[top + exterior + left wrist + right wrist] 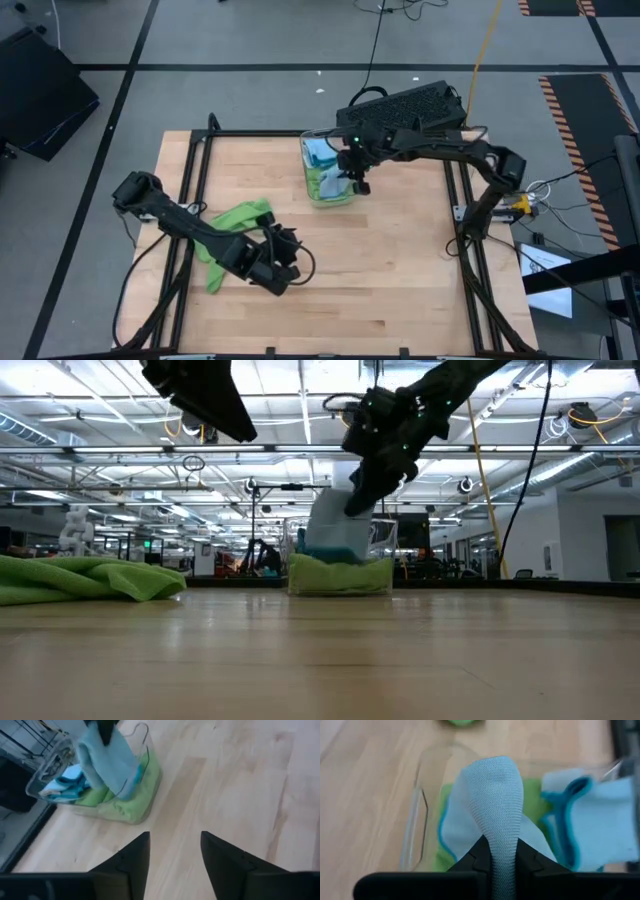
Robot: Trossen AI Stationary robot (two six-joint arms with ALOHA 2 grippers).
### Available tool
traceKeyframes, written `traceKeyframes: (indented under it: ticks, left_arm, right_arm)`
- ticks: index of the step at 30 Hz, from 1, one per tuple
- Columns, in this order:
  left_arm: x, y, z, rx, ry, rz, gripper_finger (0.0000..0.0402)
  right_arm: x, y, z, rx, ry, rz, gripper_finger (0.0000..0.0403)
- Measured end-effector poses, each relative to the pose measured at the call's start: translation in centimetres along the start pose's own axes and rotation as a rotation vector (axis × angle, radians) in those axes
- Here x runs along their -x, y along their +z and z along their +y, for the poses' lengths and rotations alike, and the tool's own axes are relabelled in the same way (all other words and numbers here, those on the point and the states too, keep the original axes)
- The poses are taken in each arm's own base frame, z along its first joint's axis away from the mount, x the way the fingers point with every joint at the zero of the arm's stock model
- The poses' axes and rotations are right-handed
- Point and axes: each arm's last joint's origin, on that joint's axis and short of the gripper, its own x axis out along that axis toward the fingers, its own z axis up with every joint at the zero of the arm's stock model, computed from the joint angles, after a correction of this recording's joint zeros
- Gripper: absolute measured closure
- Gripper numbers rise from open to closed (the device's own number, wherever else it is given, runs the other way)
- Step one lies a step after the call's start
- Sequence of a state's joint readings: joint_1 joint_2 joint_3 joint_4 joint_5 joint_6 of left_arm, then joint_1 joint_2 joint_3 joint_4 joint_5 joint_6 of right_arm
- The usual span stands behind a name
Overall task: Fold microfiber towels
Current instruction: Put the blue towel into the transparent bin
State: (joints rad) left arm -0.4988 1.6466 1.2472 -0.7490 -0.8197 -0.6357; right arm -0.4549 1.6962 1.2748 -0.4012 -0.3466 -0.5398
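— What have you got hold of there?

— A light blue microfiber towel point(496, 800). My right claw point(495, 851) is clamped on a bunched ridge of it, fingers pinched together with the cloth squeezed between them, so the rest hangs down below my claw, its lower end in the clear plastic bin point(327, 170). I've taken it by a fold in the middle and am putting it into the bin.

— And what's under you?

— More towels: lime green ones point(120, 805) packed along the bottom of the bin, and another blue one point(592, 822) with a darker teal hem just beside the one I hold. The bin keeps them heaped, which is why I'm working from above it.

— Is the blue one down in the bin yet?

— I judge not quite; its lower end looks to be touching the green ones beneath. It's floppy, so it could fold over as it goes down.

— What about your other arm?

— My left claw point(175, 857) is well apart from the bin, out over the bare wooden surface point(400, 260), fingers parted with nothing between them. A lime green towel point(235, 225) lies crumpled on the surface just behind that claw, not yet folded. I'd guess the left side waits there while the blue cloth goes into the bin.
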Motion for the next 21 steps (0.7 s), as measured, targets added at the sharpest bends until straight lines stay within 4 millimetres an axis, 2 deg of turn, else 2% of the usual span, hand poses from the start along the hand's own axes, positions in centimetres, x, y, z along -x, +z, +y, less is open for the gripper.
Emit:
traceKeyframes:
  ticks: [7, 14, 18, 21]
  left_arm:
    - [-0.3, 0.3, 0.2, -0.011, 0.008, -0.005, 0.0248]
    - [-0.3, 0.3, 0.2, -0.039, 0.008, -0.004, 0.0254]
    - [-0.4, 0.3, 0.3, -0.038, 0.01, -0.004, 0.0254]
    - [-0.4, 0.3, 0.3, -0.038, 0.011, -0.003, 0.0254]
  right_arm:
    - [-1.3, 0.8, -0.5, -0.036, 0.176, 0.09, 0.0376]
    - [0.4, 2.4, -1.6, 0.021, 0.227, 0.056, 0.0376]
    - [1.1, 2.9, -3.1, -0.022, 0.272, 0.012, 0.0377]
    - [0.7, 3.6, -4.8, -0.115, 0.323, -0.015, 0.0377]
